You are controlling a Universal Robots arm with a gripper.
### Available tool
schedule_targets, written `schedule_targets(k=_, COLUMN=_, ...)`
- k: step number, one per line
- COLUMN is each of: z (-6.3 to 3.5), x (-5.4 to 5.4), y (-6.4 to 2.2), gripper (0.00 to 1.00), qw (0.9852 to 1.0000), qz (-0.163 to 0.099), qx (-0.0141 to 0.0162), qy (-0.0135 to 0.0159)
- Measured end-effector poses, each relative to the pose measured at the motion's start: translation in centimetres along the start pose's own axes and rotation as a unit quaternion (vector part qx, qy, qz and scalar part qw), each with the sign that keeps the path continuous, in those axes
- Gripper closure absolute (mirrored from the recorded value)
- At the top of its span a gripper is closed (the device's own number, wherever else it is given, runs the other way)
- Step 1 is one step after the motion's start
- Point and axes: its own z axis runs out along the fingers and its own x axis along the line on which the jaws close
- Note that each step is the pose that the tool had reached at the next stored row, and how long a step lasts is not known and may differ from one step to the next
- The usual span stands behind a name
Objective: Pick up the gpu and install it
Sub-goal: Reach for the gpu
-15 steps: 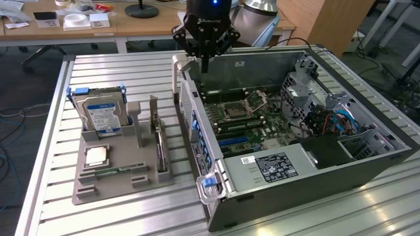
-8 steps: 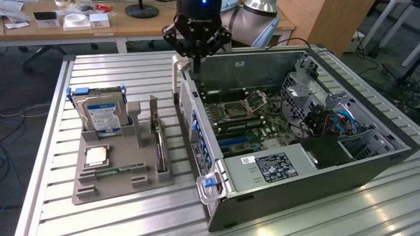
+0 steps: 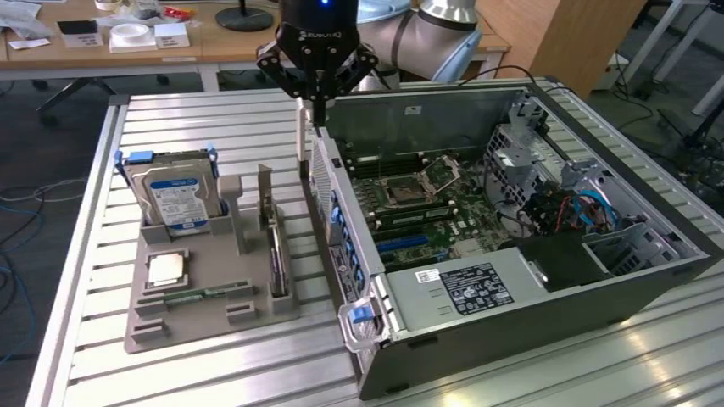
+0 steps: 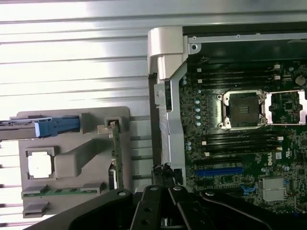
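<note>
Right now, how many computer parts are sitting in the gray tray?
4: hard drive standing at the far end, square chip in the middle, RAM stick flat at the near end, gpu upright beside the case.

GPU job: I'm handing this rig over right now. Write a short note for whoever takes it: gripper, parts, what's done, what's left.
Gripper: shut, with nothing visibly held, above the rear edge of the open computer case.
GPU: standing on edge in the grey tray beside the case, not gripped.
Done: nothing that shows; the blue slot on the motherboard is empty.
Left: the whole job, picking up the GPU and installing it in the case.
</note>
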Motion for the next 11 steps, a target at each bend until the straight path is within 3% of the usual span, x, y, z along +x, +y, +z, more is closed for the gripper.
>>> schedule_targets(k=11, z=-0.02, x=2.8, y=0.04, gripper=0.89, qw=1.0, qz=0.0, qx=0.0, qy=0.0)
